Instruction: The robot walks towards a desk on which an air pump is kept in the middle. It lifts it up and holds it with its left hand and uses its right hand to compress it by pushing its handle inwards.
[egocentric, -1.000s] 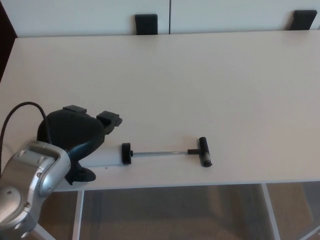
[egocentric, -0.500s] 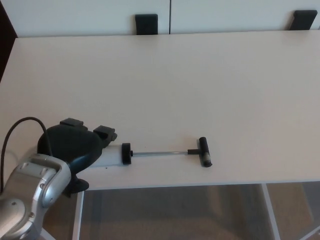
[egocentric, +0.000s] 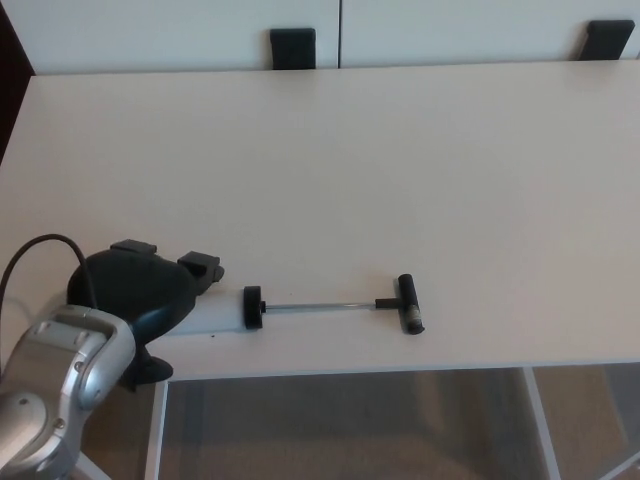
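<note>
matt white desk (egocentric: 400, 160); air pump (egocentric: 330, 305) with shiny metal rod.

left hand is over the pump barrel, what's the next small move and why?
Probably close the left hand around the white barrel and lift. The air pump lies flat on the desk, rod extended, handle untouched; no right hand shows.

A glossy black left hand (egocentric: 135, 295) on a silver forearm (egocentric: 60, 390), trailing a black cable (egocentric: 40, 245).
</note>
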